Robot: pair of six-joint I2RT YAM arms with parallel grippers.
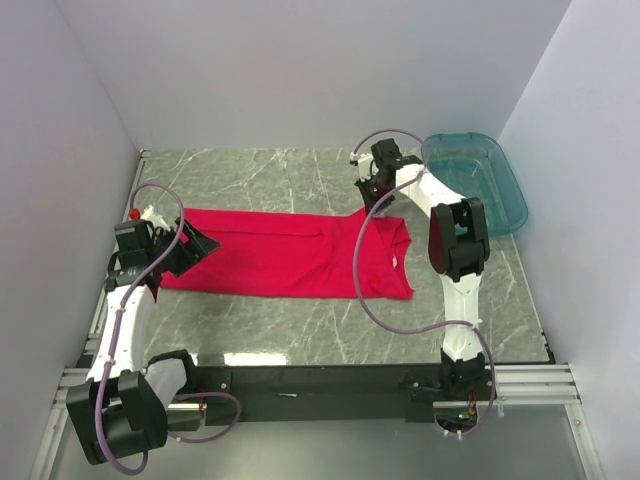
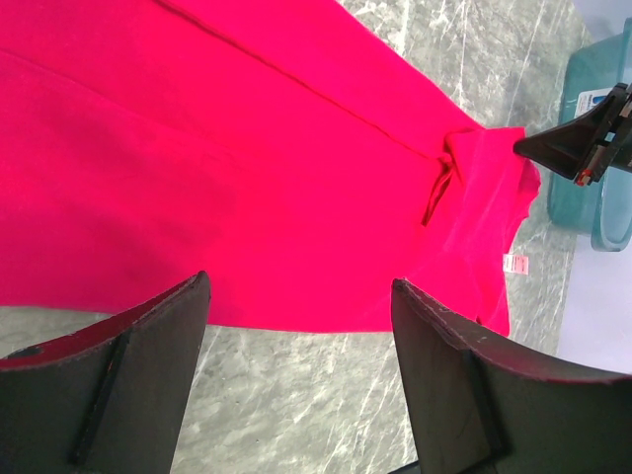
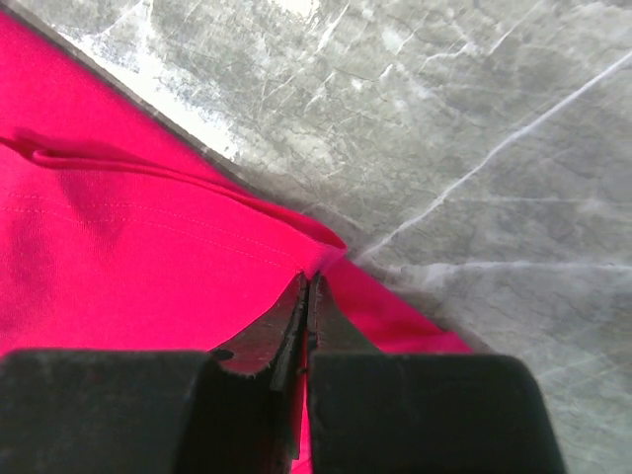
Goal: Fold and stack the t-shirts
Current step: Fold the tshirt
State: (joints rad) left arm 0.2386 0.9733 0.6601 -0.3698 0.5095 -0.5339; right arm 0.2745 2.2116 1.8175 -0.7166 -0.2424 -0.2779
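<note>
T-shirt (image 1: 280, 255), red; white neck label (image 2: 514, 264)

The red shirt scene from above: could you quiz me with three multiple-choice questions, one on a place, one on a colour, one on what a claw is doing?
1. Where on the table is the tub? A near left corner; B far right corner; C middle.
2. What colour is the shirt? A white; B green; C red.
3. How is the right gripper? A wide open; B pinched shut on the shirt's edge; C holding the tub.
Answers: 1 B, top right in the overhead view. 2 C, plainly bright red. 3 B, its fingers meet on the fabric.
</note>
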